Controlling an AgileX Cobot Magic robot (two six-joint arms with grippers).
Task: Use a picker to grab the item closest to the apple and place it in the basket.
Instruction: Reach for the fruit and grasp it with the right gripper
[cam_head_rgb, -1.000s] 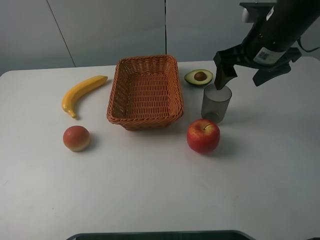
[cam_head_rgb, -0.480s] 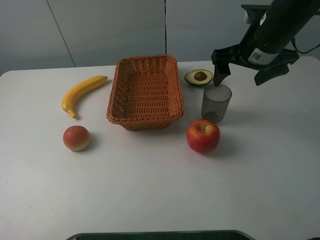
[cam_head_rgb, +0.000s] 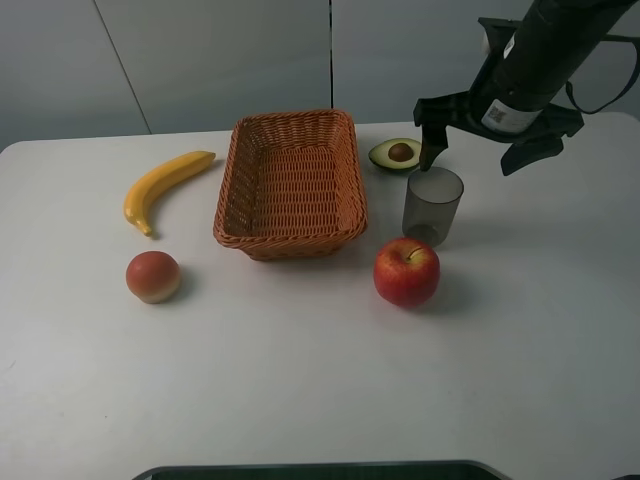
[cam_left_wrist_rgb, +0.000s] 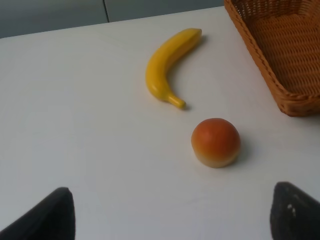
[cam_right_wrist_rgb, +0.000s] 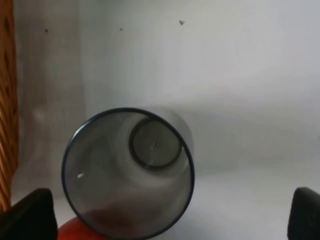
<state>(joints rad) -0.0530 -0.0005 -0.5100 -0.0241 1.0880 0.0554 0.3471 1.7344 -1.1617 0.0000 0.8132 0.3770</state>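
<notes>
Just behind the apple (cam_head_rgb: 407, 272), almost touching it, stands the grey cup (cam_head_rgb: 433, 205), upright, empty, mouth up. It looks light, stiff and smooth-walled, so it may slip or tip. The upper wall, one finger on each side, seems the best hold. Above the cup, farther back from the apple, hangs the right gripper (cam_head_rgb: 476, 157), fingers spread wide, holding nothing. The basket (cam_head_rgb: 290, 240) sits behind and left of the apple.

My matte black rounded right arm (cam_head_rgb: 548, 50) carries a small white printed label (cam_head_rgb: 497, 117) at its seven o'clock and a thin black cable loop (cam_head_rgb: 606, 95) at three o'clock. My right gripper (cam_head_rgb: 468, 162) has black angular fingers (cam_head_rgb: 431, 125); my left gripper (cam_left_wrist_rgb: 175, 216) shows dark rounded fingertips (cam_left_wrist_rgb: 52, 215).
</notes>
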